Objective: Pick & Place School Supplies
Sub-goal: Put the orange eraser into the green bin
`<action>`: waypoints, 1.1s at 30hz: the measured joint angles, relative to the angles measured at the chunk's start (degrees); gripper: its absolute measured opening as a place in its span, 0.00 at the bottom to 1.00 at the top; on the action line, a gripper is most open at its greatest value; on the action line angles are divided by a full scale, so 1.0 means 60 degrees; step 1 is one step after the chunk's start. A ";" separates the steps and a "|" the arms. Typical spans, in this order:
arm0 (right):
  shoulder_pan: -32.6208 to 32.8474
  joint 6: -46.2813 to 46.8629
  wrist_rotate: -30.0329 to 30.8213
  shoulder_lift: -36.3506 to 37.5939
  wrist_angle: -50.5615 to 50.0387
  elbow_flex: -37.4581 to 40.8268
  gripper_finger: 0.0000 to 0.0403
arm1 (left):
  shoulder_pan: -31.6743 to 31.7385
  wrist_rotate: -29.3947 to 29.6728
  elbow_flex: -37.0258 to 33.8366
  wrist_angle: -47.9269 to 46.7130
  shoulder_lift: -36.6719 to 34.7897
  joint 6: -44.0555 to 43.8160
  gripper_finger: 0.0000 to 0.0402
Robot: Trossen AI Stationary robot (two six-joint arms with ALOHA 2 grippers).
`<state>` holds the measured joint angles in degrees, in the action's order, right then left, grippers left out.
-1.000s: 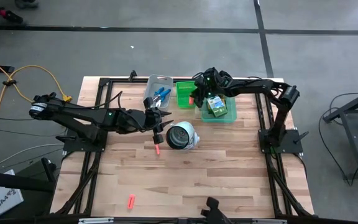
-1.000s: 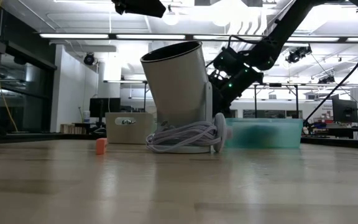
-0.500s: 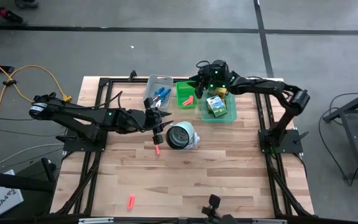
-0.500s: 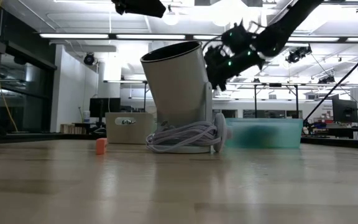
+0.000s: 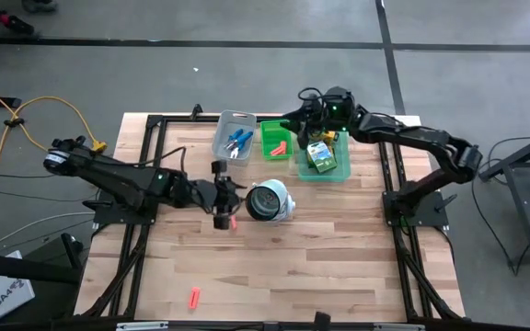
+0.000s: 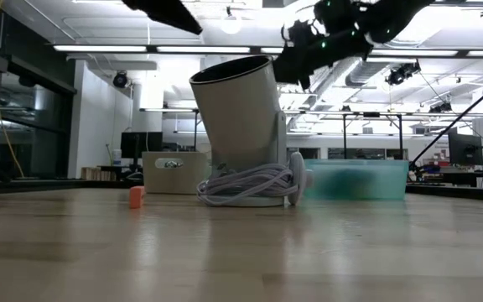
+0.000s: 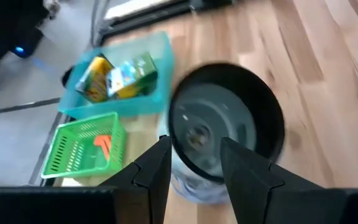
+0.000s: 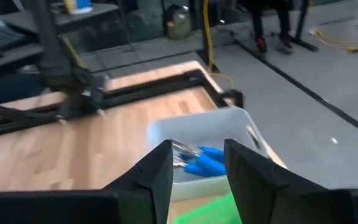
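Overhead, the desk (image 5: 339,267) carries three bins along its far edge and a round white object (image 5: 270,200) with a dark face near the middle. Teal bin (image 5: 343,170): crayon boxes (image 5: 319,154) inside, partly hidden under the right arm. Green bin (image 5: 270,140): one red-pink stub (image 5: 280,147) in it. Grey bin (image 5: 237,121): blue-handled pliers (image 5: 240,141), blurred in the right wrist view. Right tool (image 5: 304,117) hangs above the green bin, fingers parted, nothing between them. Left tool (image 5: 221,221) hangs high beside the round object, fingers apart and empty, partly covering a second stub (image 5: 232,222). Third stub (image 5: 193,296) lies alone near the desk's front.
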<state>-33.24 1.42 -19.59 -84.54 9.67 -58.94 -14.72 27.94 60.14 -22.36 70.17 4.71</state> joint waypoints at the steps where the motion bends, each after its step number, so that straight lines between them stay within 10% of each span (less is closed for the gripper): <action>1: 0.0137 -0.0001 -0.0008 0.0098 -0.0048 0.0000 0.33 | -0.0104 0.0004 0.0000 -0.0155 0.0000 0.0000 0.33; 15: 0.2156 0.0147 0.0000 0.0710 -0.0180 0.0000 0.32 | -0.1405 0.0039 0.0000 -0.2511 0.0000 -0.1593 0.33; 24: 0.3490 0.0650 0.0025 0.0915 -0.0456 0.0000 0.32 | -0.1684 -0.1687 0.0000 -0.3000 0.0000 -0.1672 0.33; 33: 0.4809 0.1533 0.0244 0.1126 -0.0867 0.0004 0.32 | -0.1724 -0.1355 0.0000 -0.3889 0.0000 -0.4981 0.33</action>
<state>-4.38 10.61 -18.13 -77.78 4.47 -58.92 -25.06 19.81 60.14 -45.69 70.17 -25.18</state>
